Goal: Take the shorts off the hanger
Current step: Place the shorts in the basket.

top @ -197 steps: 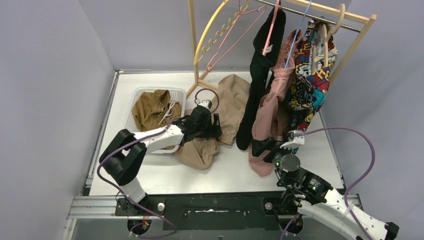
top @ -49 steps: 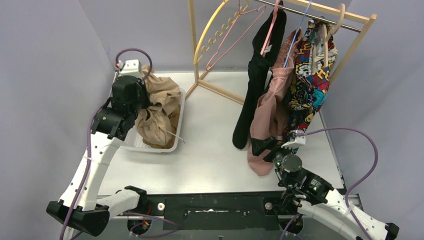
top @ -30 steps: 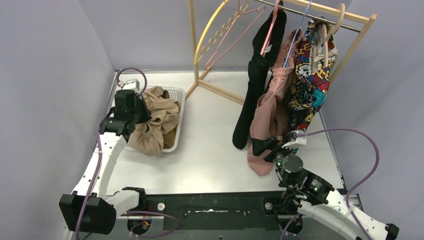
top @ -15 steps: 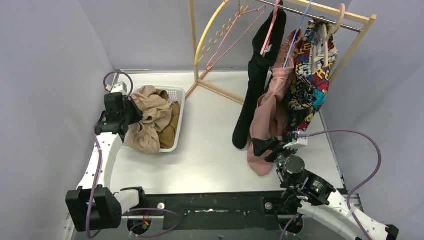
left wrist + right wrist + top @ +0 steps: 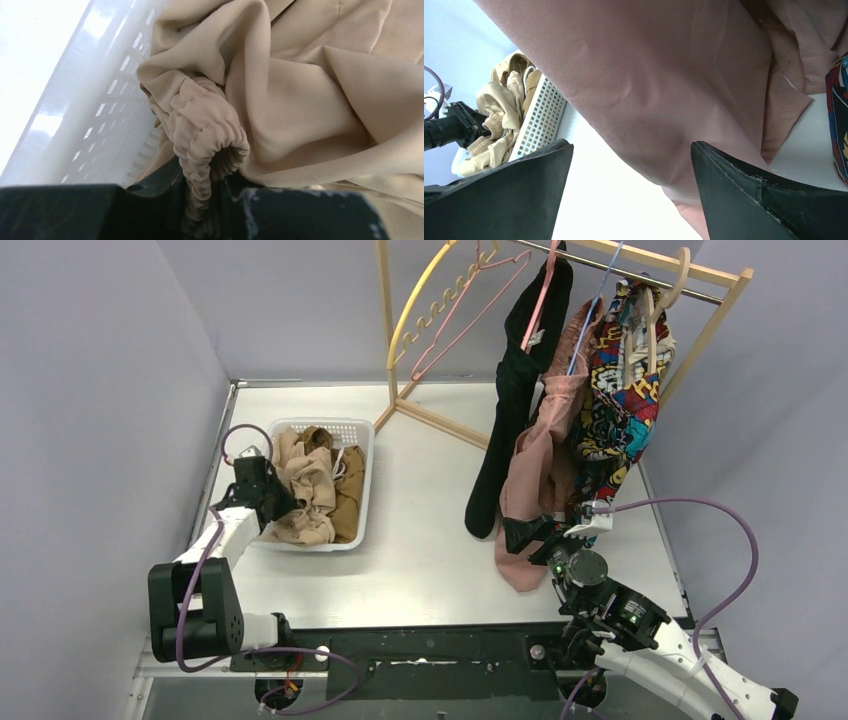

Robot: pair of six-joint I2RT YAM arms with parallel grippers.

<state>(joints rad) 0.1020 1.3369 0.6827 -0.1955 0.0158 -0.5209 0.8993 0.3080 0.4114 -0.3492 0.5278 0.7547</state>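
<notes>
Beige shorts [image 5: 303, 490], held above the basket [image 5: 364, 490] 1 second ago, now lie inside it against the olive-brown shorts [image 5: 348, 498]: 2 pairs binned, at the counter's [image 5: 430, 570] left edge. Left jaws remain clenched on the beige waistband; release is outstanding. Right jaws gape, unmoved, astride the hanging pink shorts [image 5: 528, 475]. Black shorts [image 5: 515, 390] also still hang.

It is a robot lab: a white table [image 5: 430, 570] closed in by plain grey walls [image 5: 100, 390], with cabled arms [image 5: 640, 625] bolted to a metal rail [image 5: 400, 652].
</notes>
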